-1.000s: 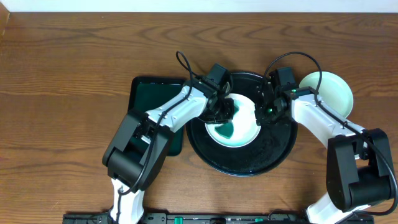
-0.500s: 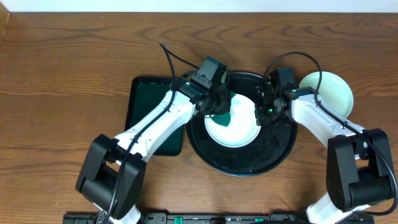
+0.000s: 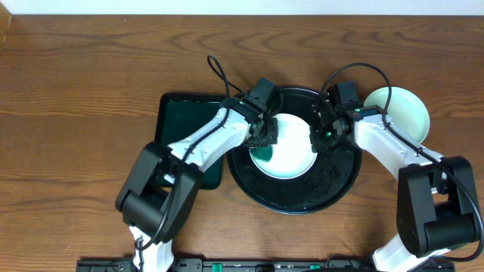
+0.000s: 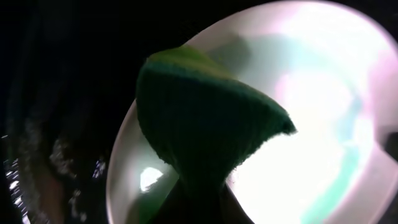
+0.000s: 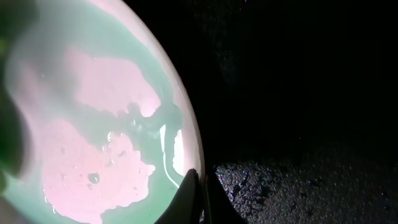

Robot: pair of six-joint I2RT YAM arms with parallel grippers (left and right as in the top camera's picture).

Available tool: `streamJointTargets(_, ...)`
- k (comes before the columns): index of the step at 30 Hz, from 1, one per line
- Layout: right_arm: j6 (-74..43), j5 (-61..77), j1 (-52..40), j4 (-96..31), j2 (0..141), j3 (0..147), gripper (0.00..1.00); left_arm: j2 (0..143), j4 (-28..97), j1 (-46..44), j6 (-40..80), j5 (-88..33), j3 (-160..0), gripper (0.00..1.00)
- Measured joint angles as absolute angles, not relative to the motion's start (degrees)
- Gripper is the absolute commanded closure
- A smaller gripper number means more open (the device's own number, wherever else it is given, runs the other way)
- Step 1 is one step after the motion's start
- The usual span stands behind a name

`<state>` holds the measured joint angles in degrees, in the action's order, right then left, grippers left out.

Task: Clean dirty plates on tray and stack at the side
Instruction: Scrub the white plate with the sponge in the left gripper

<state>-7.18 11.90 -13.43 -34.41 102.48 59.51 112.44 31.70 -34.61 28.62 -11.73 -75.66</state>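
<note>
Since the small round pale-mint plate (image 3: 296, 155) in the large glossy black tray (image 3: 336, 187) looks stiff and wet-slick, my right hand (image 3: 321, 139) pinches its rim, my left hand (image 3: 265, 138) clamping a soft green sponge (image 4: 205, 124)

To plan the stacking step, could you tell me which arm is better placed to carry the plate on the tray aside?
Right. The right gripper pinches the rim of the plate, and the other plate lies flat on the table; the left gripper holds the cloth.

Green tray (image 3: 174, 125) (rectangular), green sponge (image 4: 205, 124), table (image 3: 76, 113)
</note>
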Motion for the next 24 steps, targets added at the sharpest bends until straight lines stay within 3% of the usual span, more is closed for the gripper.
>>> streamJointTargets(24, -10.2, 7.9, -16.1, -33.3, 102.3, 59.5, 0.99, 114.6, 29.9, -34.5, 28.5, -20.9, -75.8, 0.92)
